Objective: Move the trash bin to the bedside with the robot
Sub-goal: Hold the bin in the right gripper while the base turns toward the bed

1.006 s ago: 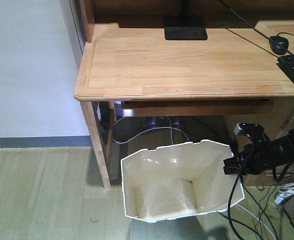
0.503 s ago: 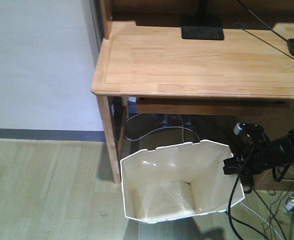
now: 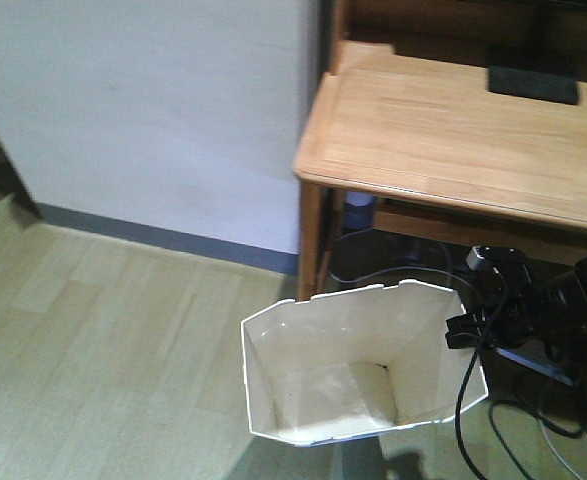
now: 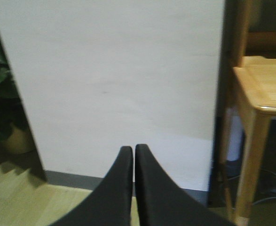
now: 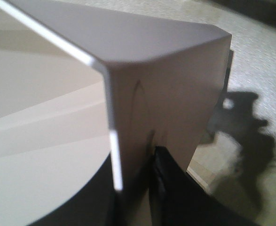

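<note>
The white trash bin (image 3: 353, 370) with its angular rim hangs low in the front view, tilted so its cream inside faces me. My right gripper (image 3: 458, 330) is shut on the bin's right rim; up close the bin wall (image 5: 175, 84) sits pinched between one finger inside and one outside (image 5: 185, 197). The black right arm (image 3: 553, 305) reaches in from the right with its cable trailing down. My left gripper (image 4: 134, 148) is shut with nothing in it, facing a white wall. The bedside is out of view.
A light wooden desk (image 3: 453, 130) stands at the upper right, its leg (image 3: 308, 240) just behind the bin. Cables (image 3: 533, 430) lie on the floor under it. A white wall (image 3: 153, 110) with grey skirting runs left. Wood flooring (image 3: 93, 350) spreads to the left.
The whole view has swung left: the desk has slid to the right of the picture and more wall and floor show. The bin and right gripper keep their place in the frame.
</note>
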Robot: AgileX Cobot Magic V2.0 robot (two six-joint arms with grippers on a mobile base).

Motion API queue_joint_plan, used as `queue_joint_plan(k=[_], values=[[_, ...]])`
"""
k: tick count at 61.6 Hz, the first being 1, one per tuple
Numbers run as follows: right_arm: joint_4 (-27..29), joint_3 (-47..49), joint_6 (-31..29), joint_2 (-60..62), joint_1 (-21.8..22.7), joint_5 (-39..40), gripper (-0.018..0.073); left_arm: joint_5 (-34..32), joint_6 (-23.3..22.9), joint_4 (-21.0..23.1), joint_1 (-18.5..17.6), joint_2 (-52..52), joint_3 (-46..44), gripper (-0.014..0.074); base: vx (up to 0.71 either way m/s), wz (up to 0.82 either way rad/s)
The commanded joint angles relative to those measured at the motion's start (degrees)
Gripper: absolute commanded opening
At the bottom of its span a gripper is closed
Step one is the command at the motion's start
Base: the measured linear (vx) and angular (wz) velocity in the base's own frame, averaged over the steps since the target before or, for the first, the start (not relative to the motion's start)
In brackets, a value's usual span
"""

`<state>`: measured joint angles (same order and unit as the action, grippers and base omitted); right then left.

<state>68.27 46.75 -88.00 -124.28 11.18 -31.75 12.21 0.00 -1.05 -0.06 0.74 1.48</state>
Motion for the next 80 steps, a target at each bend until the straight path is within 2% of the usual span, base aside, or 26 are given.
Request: queue_joint_plan(k=[1, 80], values=[[3.8, 0.73, 0.06, 3.96, 0.11, -11.32, -0.0006, -3.92, 0.0, 0.23, -0.13, 0.82, 1.08, -0.0006, -0.01, 0.57], [3.8, 0.73, 0.06, 3.96, 0.11, -11.55, -0.0006, -3.92, 0.0, 0.23, -0.13, 0.82, 1.08, -0.0006, 0.05, 0.41]])
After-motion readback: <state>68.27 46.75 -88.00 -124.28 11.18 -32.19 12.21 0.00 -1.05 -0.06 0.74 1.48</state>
